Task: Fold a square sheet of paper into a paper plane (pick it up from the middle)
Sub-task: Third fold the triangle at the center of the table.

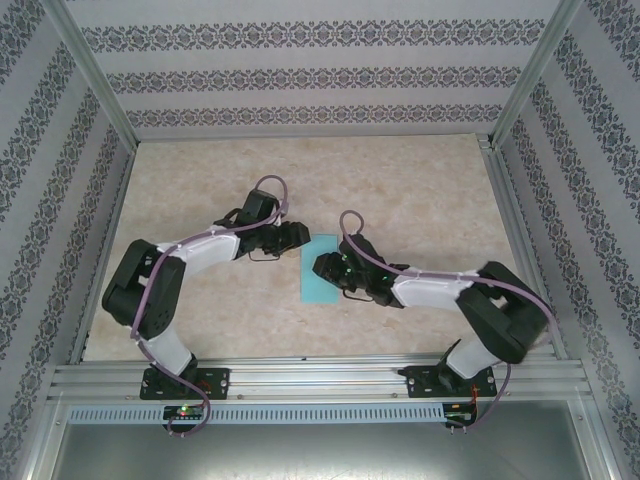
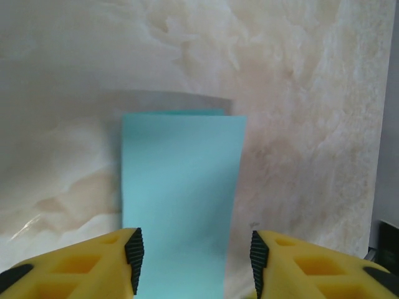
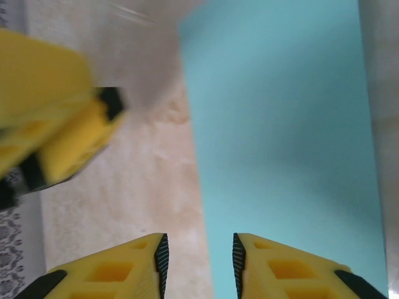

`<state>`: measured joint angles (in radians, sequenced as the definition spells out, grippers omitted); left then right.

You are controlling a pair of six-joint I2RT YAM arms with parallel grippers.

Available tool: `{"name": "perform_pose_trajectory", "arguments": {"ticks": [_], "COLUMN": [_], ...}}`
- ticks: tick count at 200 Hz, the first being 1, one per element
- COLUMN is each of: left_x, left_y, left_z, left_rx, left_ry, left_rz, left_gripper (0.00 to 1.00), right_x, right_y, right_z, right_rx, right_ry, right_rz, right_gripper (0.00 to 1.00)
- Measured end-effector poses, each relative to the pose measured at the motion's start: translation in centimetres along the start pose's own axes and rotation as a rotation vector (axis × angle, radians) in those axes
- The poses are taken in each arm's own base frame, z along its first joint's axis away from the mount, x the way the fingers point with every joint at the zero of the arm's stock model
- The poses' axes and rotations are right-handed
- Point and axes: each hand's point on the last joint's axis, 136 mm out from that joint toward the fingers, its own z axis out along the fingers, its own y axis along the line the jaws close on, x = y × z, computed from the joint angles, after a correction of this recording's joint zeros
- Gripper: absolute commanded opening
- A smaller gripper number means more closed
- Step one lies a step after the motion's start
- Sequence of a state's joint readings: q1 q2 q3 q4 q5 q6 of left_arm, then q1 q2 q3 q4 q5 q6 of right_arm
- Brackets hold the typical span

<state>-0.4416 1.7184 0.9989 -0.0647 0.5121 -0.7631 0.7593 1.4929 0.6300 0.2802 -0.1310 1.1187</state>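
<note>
The sheet (image 1: 316, 290) lies mid-table (image 1: 420, 200), doubled into a plain teal rectangle. The left gripper (image 2: 194, 265), at the sheet's 11 o'clock, has its jaws apart over a short end. The right gripper (image 3: 199, 265) reaches in from 3 o'clock, jaws slightly apart above a long edge.

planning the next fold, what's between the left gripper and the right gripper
A thin teal paper sheet, folded into a narrow rectangle, lies on the beige marbled table between the left gripper and right gripper, seen in the top view.
</note>
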Motion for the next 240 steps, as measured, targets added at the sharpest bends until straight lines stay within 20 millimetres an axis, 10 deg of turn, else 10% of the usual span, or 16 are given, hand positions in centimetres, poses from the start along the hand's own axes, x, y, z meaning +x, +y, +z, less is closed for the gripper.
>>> {"name": "perform_pose_trajectory", "arguments": {"ticks": [44,112,240], "left_x": [-0.4,-0.2,0.3], "left_y": [-1.3,0.9,2.0], "left_z": [2.2,4.9,5.5], "left_rx": [0.023,-0.031,-0.061], "left_ry": [0.042,0.084,0.101], "left_rz": [0.029,0.015,0.015], "left_gripper": [0.46,0.42,0.43], "right_x": [-3.3,-1.3,-1.7], "right_y": [-2.7,-5.6,-5.1], "right_z": [-2.1,-0.7,1.4], "right_rx": [0.048,0.101,0.068], "right_ry": [-0.070,0.062,0.120], "right_rz": [0.005,0.007,0.056], "right_gripper": [0.44,0.48,0.50]}}
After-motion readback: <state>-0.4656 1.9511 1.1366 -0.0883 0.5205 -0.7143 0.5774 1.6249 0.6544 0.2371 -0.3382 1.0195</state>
